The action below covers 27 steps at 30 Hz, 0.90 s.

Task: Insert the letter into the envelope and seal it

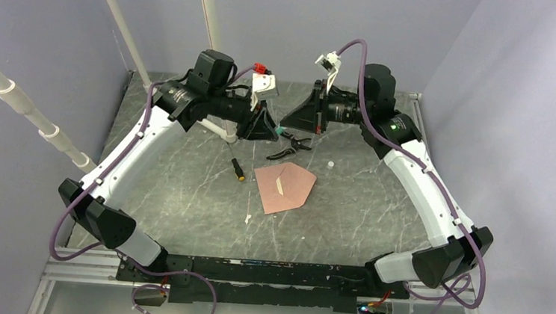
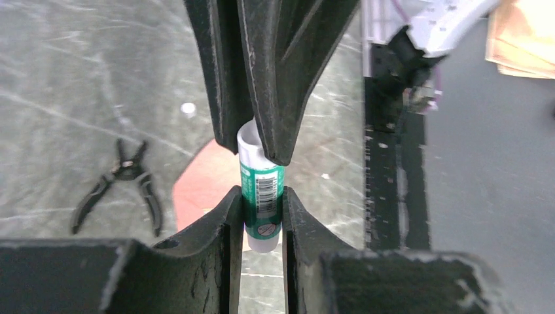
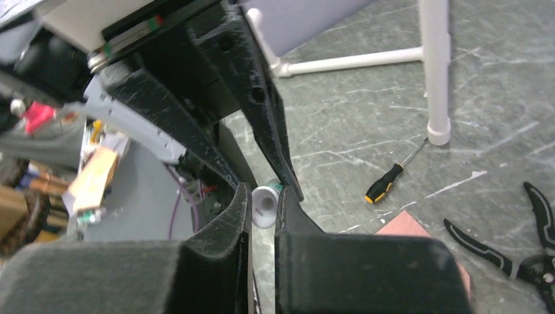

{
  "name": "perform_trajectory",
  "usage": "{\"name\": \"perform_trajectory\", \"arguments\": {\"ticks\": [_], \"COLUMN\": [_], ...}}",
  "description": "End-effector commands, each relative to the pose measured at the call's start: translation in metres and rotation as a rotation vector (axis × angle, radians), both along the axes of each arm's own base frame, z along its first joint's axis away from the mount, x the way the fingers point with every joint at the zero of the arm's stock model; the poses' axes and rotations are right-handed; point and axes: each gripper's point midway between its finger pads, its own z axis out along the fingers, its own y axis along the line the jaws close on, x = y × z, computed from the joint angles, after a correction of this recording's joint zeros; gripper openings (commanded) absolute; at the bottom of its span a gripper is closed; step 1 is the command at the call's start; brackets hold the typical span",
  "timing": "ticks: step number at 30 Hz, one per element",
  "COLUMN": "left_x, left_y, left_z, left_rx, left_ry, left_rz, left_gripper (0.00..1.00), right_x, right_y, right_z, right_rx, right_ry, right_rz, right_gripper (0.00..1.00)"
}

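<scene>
The pinkish-brown envelope (image 1: 284, 187) lies flat mid-table, its pointed flap toward the right and a thin pale strip on it; part of it shows under the jaws (image 2: 203, 183) and a corner appears in the right wrist view (image 3: 406, 226). The letter is hidden. Above the table's back, both grippers meet tip to tip on a green glue stick (image 2: 262, 193). My left gripper (image 2: 262, 196) is shut on its green labelled body. My right gripper (image 3: 264, 199) is shut on its white end (image 3: 265, 204). From above, the left gripper (image 1: 266, 130) and right gripper (image 1: 293, 121) face each other.
Black pliers (image 1: 291, 144) lie just behind the envelope. A black-and-yellow screwdriver (image 1: 238, 170) lies to its left. A small white bit (image 1: 330, 163) sits to the right. A white pipe stand (image 1: 221, 128) rises at the back left, with walls on three sides.
</scene>
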Motion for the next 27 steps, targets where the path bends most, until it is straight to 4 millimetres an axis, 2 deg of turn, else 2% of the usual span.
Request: {"name": "perform_trajectory", "arguments": {"ticks": [1, 5, 8, 11, 12, 13, 15, 17, 19, 23, 27], "left_x": [0.033, 0.063, 0.076, 0.076, 0.074, 0.069, 0.053, 0.036, 0.017, -0.009, -0.019], "left_y": [0.007, 0.019, 0.024, 0.025, 0.024, 0.024, 0.021, 0.021, 0.02, 0.015, 0.011], "left_z": [0.013, 0.025, 0.028, 0.021, 0.016, 0.013, 0.007, 0.001, 0.0, 0.009, 0.014], "left_rx": [-0.013, -0.024, -0.031, -0.022, -0.009, 0.002, 0.019, 0.036, 0.037, -0.015, -0.048], "left_ry": [-0.162, -0.285, -0.317, -0.308, -0.297, -0.281, -0.228, -0.169, -0.107, -0.039, -0.014], "left_rz": [0.172, 0.348, 0.424, 0.423, 0.407, 0.38, 0.291, 0.207, 0.12, 0.003, -0.057], "left_gripper": [0.02, 0.02, 0.02, 0.02, 0.03, 0.02, 0.02, 0.03, 0.02, 0.02, 0.03], "right_x": [0.033, 0.074, 0.091, 0.092, 0.09, 0.086, 0.072, 0.049, 0.026, -0.016, -0.035], "right_y": [0.005, 0.001, -0.011, -0.005, 0.0, 0.003, 0.007, 0.008, 0.005, 0.0, -0.002], "right_z": [0.036, 0.03, 0.024, 0.031, 0.034, 0.036, 0.044, 0.047, 0.04, 0.018, 0.011], "right_rx": [0.149, 0.213, 0.255, 0.27, 0.273, 0.273, 0.272, 0.241, 0.186, 0.079, 0.043], "right_ry": [0.048, 0.217, 0.365, 0.35, 0.329, 0.305, 0.227, 0.11, 0.009, -0.091, -0.12], "right_rz": [-0.227, -0.527, -0.739, -0.746, -0.708, -0.659, -0.538, -0.367, -0.214, 0.016, 0.143], "right_gripper": [0.0, 0.0, 0.0, 0.0, 0.05, 0.19, 0.57, 0.73, 0.77, 0.77, 0.75]}}
